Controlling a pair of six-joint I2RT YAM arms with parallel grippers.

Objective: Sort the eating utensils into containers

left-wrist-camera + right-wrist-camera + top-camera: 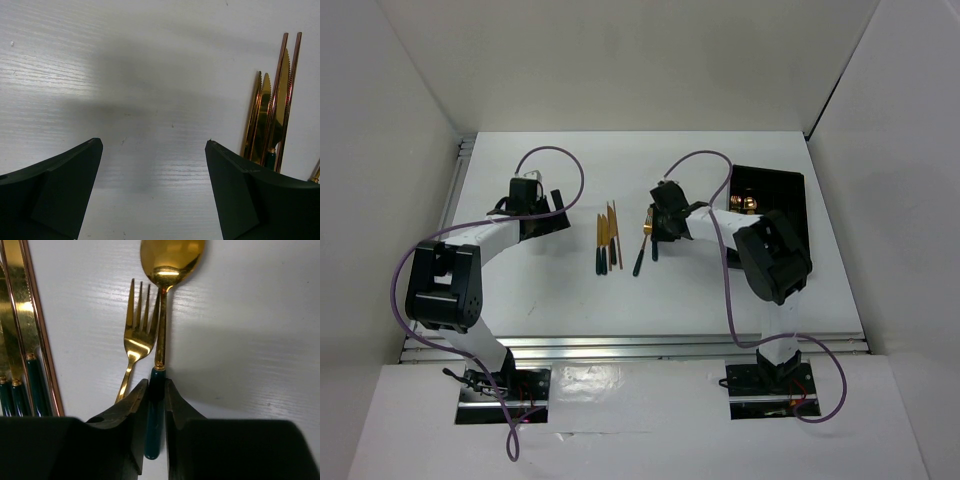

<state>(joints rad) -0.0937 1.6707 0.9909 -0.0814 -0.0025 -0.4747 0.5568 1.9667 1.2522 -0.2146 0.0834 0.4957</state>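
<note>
My right gripper [156, 384] is shut on the teal handle of a gold spoon [161, 310], just below its gold neck; in the top view it [663, 232] sits at the table's middle. A gold fork [136, 342] lies touching the spoon's left side. Knives and thin copper sticks [22, 335] lie further left, grouped [607, 240] in the top view. My left gripper [152, 145] is open and empty over bare table, with knife blades and sticks [272, 105] to its right. The black tray [775, 195] stands at the back right, partly hidden by my right arm.
White walls close in the table on three sides. Purple cables loop over both arms. A metal rail [640, 345] runs along the near table edge.
</note>
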